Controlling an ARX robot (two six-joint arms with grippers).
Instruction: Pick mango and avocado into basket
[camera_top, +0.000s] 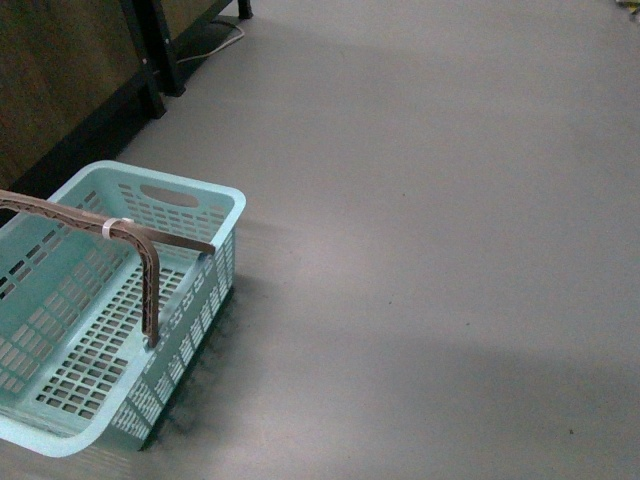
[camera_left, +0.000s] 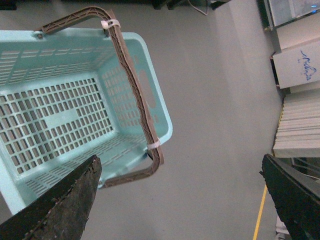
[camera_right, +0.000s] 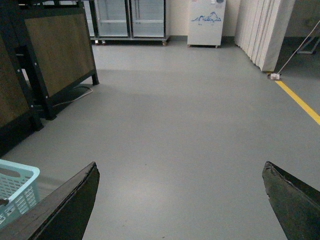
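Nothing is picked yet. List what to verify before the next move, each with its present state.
1. The basket stands upright on the floor: ok.
2. Inside of the basket is bare: ok.
3. The handles are clear of the opening: not ok, they stand across it.
4. The left gripper is open and empty: ok.
5. The right gripper is open and empty: ok.
6. The mango and avocado are in view: not ok, neither shows in any view.
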